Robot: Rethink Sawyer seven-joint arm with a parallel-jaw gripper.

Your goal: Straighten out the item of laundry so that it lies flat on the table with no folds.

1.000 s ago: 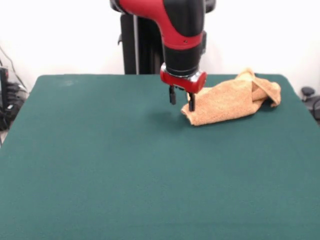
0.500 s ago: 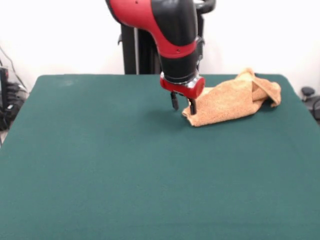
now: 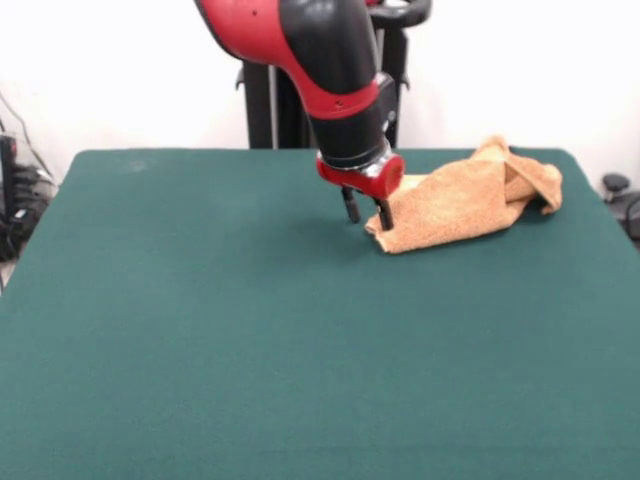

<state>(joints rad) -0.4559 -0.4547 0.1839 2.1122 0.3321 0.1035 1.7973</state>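
The item of laundry (image 3: 465, 200), an orange-tan towel, lies rumpled and folded over itself at the far right of the green table (image 3: 250, 330). My gripper (image 3: 368, 220) hangs tilted at the towel's left corner, low over the table. It is open. One dark finger (image 3: 385, 217) touches the edge of that corner, and the other stands over bare green cloth to its left. Nothing is held between them.
Dark cables and gear (image 3: 15, 210) sit beyond the table's left edge, and a black object (image 3: 620, 195) lies beyond its right edge. The towel's right end is close to the table's right edge. A white wall is behind.
The arm has leaned over to the left at its top, tilting the gripper. The fingertips have dropped slightly and moved a little right onto the towel's left corner. The towel has not moved.
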